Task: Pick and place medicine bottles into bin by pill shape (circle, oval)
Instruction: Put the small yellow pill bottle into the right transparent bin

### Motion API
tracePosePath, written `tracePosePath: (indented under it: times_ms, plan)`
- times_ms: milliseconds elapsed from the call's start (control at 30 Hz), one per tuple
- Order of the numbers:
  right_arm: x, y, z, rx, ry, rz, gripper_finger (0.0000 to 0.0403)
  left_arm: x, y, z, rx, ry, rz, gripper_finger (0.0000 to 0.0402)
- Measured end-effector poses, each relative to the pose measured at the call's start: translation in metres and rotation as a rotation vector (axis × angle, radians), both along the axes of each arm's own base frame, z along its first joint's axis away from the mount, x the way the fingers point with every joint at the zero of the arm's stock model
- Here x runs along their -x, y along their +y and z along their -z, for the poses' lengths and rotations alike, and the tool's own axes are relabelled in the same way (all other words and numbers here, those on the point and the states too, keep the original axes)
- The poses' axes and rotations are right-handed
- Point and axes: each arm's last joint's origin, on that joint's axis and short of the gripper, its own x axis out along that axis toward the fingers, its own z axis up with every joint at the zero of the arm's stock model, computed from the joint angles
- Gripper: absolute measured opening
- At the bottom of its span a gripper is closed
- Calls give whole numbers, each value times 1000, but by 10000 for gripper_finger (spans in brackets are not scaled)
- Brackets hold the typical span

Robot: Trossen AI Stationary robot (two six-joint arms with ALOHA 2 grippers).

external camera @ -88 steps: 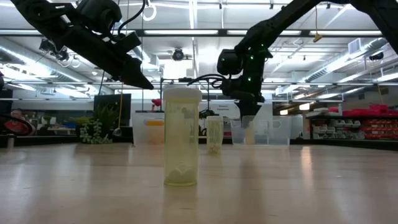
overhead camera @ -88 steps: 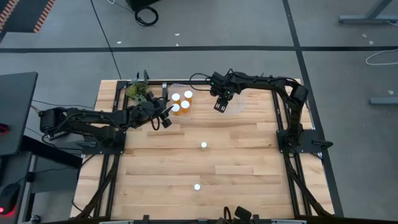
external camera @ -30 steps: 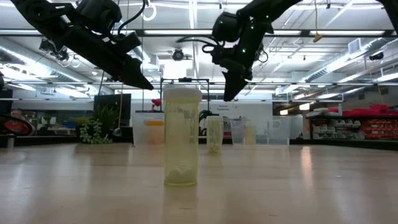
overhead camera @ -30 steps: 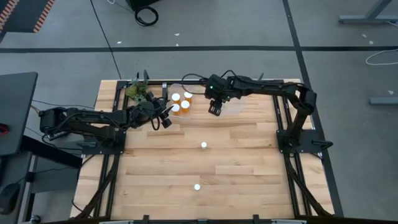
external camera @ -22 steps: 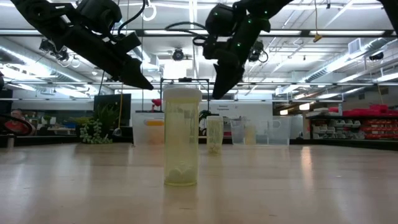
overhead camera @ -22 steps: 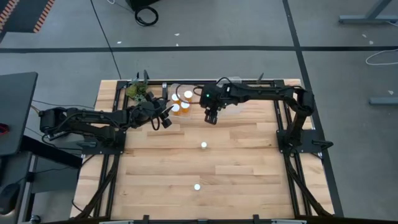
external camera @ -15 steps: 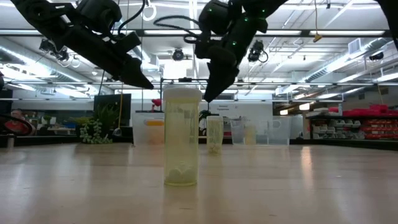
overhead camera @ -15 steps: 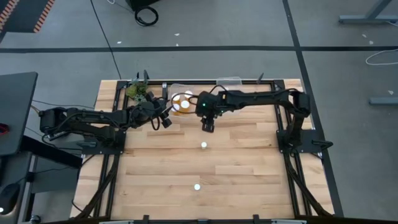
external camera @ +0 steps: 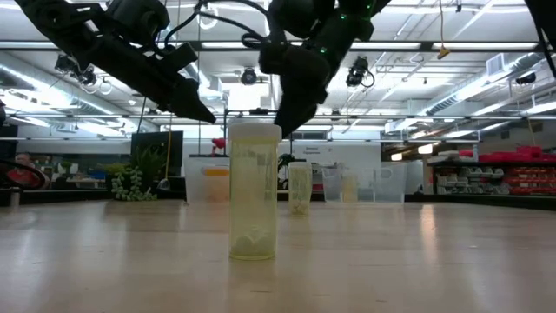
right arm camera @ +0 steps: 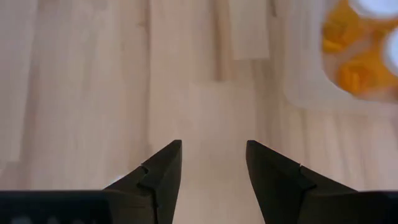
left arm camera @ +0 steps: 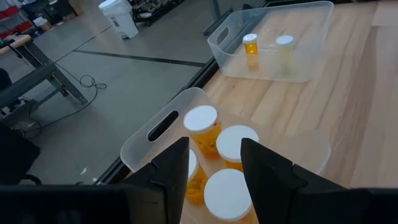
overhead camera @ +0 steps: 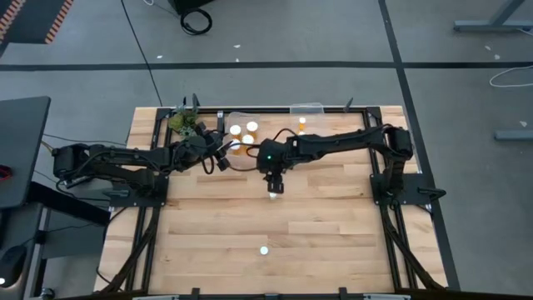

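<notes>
Several orange bottles with white caps [overhead camera: 251, 127] stand in a clear bin [overhead camera: 230, 117] at the table's far side; they also show in the left wrist view [left arm camera: 202, 119]. My left gripper [overhead camera: 221, 160] hovers open at that bin's left edge. Two bottles [left arm camera: 250, 43] stand in a second clear bin [overhead camera: 309, 108] to the right. One bottle [overhead camera: 273, 196] stands at mid-table, another [overhead camera: 264, 249] nearer the near edge [external camera: 254, 191]. My right gripper [overhead camera: 274, 185] is open and empty [right arm camera: 211, 163], just above the mid-table bottle.
A small green plant [overhead camera: 185, 122] stands at the far left corner, beside the left bin. The bare wooden tabletop [overhead camera: 333, 225] stretches around the two standing bottles. A black frame rail [overhead camera: 250, 108] runs along the far edge behind the bins.
My right gripper has swung from over the right bin toward the table's left and near edge, past the left bin, and now stands over the mid-table bottle. Its fingers stay open. My left arm has kept still.
</notes>
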Motion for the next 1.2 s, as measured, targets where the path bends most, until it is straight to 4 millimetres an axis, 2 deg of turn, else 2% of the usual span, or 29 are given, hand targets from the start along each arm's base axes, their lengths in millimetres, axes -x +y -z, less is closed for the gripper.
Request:
tracePosePath:
  times_ms: [200,833,1067,1200]
  plan:
    - [-8,16,15,-20,16,-41,185,0,0,0,0,-1,-1,156]
    - [-12,49,13,3,-25,-77,185,0,0,-1,0,-9,-2,154]
    - [-12,54,13,35,-28,-70,185,-1,0,-2,-3,-21,-2,157]
    - [-16,54,21,42,-6,-66,185,-1,0,-2,-3,-23,-2,156]
